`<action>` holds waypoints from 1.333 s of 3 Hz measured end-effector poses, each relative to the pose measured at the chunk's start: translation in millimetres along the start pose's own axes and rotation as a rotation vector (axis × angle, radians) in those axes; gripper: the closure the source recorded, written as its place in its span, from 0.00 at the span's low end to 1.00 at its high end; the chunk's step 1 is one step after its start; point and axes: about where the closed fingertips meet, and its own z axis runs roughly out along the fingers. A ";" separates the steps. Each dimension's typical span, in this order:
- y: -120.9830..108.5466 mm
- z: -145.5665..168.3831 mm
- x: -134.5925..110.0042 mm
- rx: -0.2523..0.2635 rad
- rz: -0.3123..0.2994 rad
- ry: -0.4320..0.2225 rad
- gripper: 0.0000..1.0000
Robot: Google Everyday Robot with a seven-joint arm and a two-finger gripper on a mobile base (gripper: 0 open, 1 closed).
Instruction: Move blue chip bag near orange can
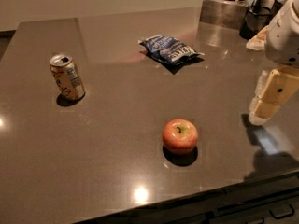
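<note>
Gripper: the gripper [260, 115] hangs at the right edge of the view, above the right side of the table [117, 171], pointing down and a little to the left.
Gripper state: it is fully open; it touches none of the things on the table.
Arm: the white arm housing [285, 31] rises above the gripper and runs out of view at the upper right.
Shadow: the gripper's dark shadow [261, 141] falls on the table just below it, toward the front edge.
Table: a dark grey-brown glossy top with bright spots of reflected light; it fills most of the view.
Apple: a red and yellow apple [180, 135] stands stem up near the front middle of the table. It is to the left of the gripper, apart from it, and the nearest thing to it.
Blue chip bag: the blue chip bag [169, 50] lies flat and crinkled at the far middle of the table, its white lettering facing up. It is beyond the apple and well apart from the gripper.
Orange can: the orange can [67, 77] stands upright on the left part of the table, silver top and opening showing, white label panel toward the camera.
Bag to can: well apart, the bag being to the right of the can and farther back.
Back right corner: a metal box [224, 10] and a dark container [252, 22] stand beyond the bag.
Below the front edge: a dark drawer front with a handle [282, 213].
</note>
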 end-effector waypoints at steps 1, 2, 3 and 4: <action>0.0 0.0 0.0 0.000 0.000 0.000 0.00; -16.1 9.0 -14.5 0.002 0.035 -0.040 0.00; -29.3 18.4 -26.8 0.002 0.072 -0.070 0.00; -49.2 30.9 -43.4 0.022 0.165 -0.129 0.00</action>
